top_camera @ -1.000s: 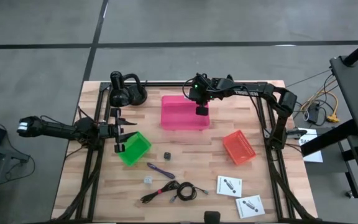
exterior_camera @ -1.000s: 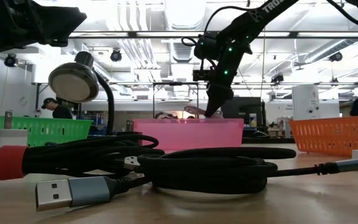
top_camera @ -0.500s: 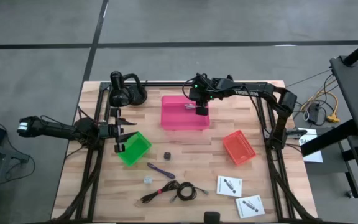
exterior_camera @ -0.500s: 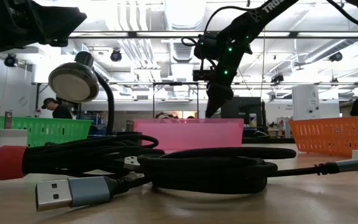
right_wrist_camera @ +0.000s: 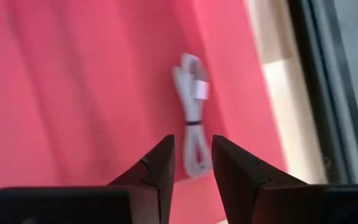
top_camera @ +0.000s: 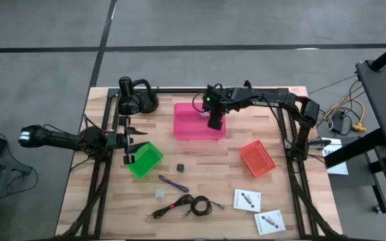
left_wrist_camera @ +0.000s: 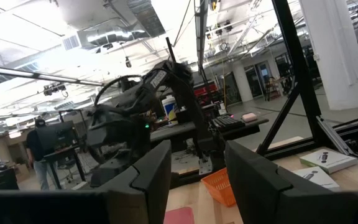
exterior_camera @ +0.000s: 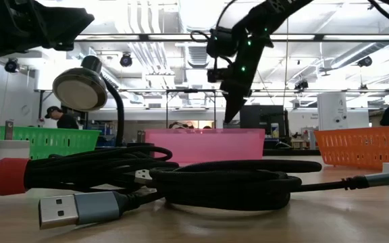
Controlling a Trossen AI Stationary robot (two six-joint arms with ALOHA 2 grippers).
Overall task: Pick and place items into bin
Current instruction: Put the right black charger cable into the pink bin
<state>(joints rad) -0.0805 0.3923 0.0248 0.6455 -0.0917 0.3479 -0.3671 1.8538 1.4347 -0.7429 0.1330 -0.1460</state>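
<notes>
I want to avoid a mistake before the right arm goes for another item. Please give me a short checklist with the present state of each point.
1. White cable lies inside the pink bin: ok.
2. Right gripper holds nothing, fingers slightly apart: ok.
3. Right gripper is above the bin rim in the low view: ok.
4. Left gripper waits by the green bin, open and empty: ok.
5. Black coiled cable, purple cable and white packets remain on the table: not ok.
</notes>
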